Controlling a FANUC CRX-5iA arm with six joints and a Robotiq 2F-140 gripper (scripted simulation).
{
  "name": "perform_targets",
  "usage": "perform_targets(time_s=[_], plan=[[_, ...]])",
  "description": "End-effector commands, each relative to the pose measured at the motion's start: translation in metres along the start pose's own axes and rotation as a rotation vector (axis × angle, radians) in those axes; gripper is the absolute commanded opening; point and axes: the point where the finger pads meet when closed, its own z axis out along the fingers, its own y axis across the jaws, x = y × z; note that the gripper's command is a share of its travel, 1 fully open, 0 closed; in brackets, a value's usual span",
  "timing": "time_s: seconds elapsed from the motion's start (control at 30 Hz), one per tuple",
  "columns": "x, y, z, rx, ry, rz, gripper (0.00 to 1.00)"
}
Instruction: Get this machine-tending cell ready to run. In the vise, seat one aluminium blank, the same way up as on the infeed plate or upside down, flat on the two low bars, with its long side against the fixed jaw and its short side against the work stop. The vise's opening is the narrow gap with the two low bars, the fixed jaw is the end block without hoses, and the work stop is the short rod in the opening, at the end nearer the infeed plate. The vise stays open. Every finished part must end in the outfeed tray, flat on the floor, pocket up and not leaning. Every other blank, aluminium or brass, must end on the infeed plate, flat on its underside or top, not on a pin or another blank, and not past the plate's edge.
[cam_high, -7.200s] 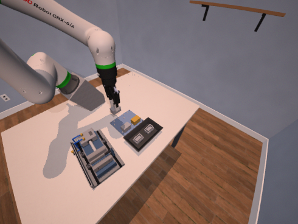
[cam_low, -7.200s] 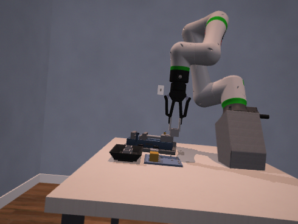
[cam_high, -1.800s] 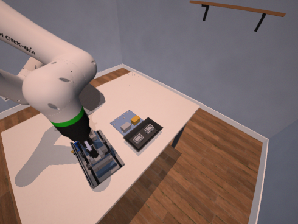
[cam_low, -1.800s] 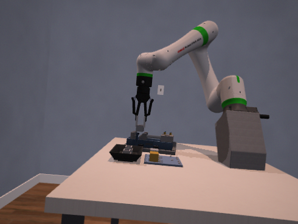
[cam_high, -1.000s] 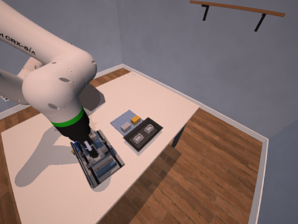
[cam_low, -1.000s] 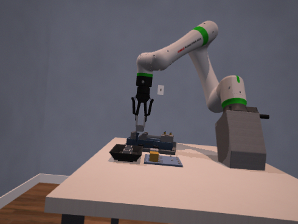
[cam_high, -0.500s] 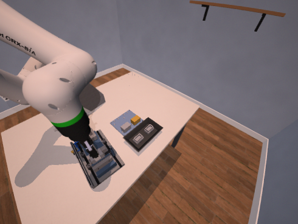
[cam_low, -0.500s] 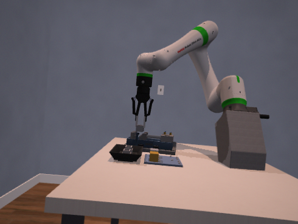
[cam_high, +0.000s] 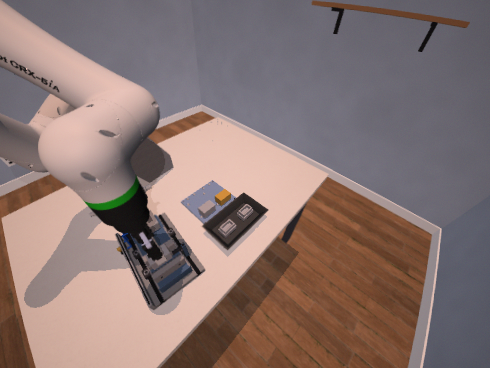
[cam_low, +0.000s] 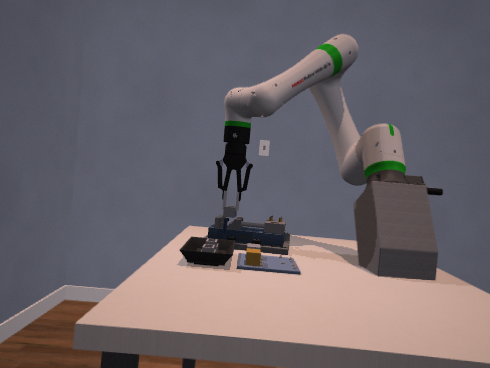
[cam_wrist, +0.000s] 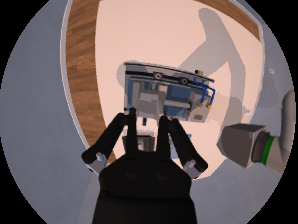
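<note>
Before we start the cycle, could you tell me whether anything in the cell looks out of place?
Nothing stands out. Both finished parts lie in the outfeed tray, two blanks sit on the infeed plate, and the gripper holds a grey blank above the vise.

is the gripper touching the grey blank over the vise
Touching. The exterior view shows the gripper shut on the grey blank, which hangs from its fingertips just above the vise.

1. From above, the arm's wrist hides the gripper (cam_low: 233, 192) and part of the vise (cam_high: 170, 272).
2. The aluminium blank (cam_low: 230, 201) between the fingers shows only edge-on.
3. The vise's low bars and work stop are too small to tell.
</note>
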Motion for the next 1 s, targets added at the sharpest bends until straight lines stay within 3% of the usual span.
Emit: perform_targets(time_s=[0.0,0.97], plan=[[-0.0001,-0.0002,0.0005,0.000,0.000,0.000,0.00],[-0.0001,-0.0002,0.0101,0.000,0.000,0.000,0.00]])
